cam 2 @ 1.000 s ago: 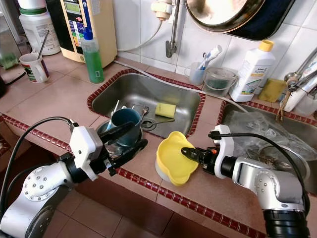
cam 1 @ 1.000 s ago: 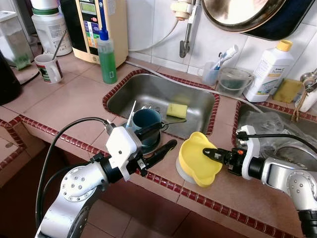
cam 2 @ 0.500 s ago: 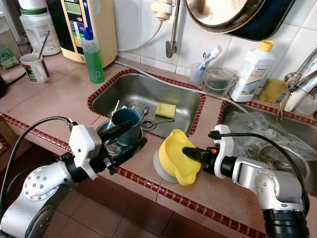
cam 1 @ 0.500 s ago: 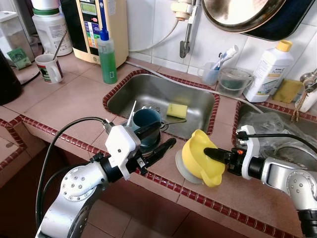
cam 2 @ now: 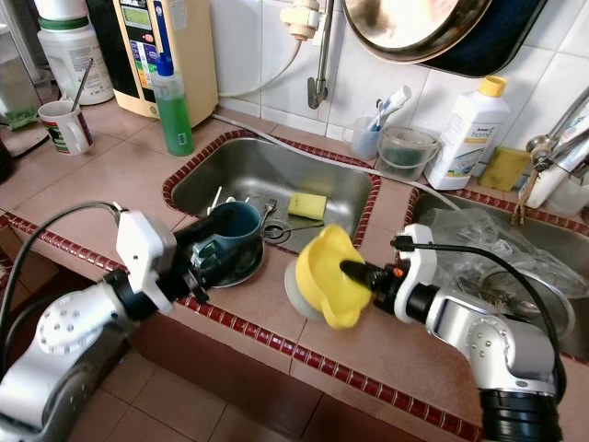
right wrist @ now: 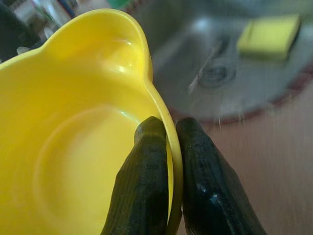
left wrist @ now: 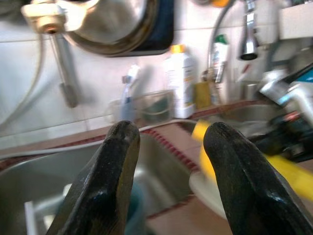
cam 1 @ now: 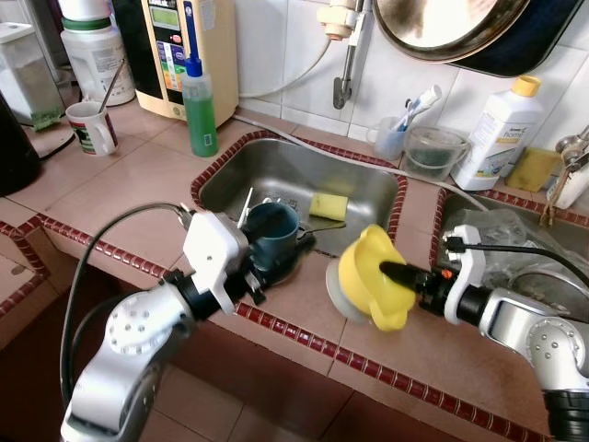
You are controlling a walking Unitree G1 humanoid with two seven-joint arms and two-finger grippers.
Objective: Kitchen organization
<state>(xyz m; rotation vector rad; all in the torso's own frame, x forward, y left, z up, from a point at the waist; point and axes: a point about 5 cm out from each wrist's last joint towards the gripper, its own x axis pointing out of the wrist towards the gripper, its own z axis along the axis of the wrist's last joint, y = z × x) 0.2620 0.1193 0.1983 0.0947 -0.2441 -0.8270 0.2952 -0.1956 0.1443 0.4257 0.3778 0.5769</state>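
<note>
The right gripper (right wrist: 168,166) pinches the thin rim of one glossy yellow plastic bowl with a scalloped edge (cam 1: 368,273), one finger inside the rim and one outside. The bowl is tilted on its side above the tiled counter (cam 1: 138,175), just in front of the sink's right corner, and partly covers its own round pale base.

The left gripper (left wrist: 168,161) hovers at the near edge of one rectangular stainless steel sink (cam 1: 276,175), its two long black fingers spread wide and holding nothing. Directly ahead of it stands one dark teal mug (cam 1: 272,230), upright, resting on a metal dish on the counter at the sink's near edge. One white stick (cam 1: 245,206) leans up beside the mug. One flat yellow rectangular sponge (cam 1: 329,205) lies further back on the sink floor.

The counter is matte brown tile with a dark red glossy border. On it stand:
- one green liquid bottle with a blue cap (cam 1: 198,106);
- one white mug holding a spoon (cam 1: 92,127);
- one white bottle with a yellow cap (cam 1: 497,133);
- one clear plastic container (cam 1: 433,152).

One large metal pan (cam 1: 442,23) hangs on the white tiled wall.
</note>
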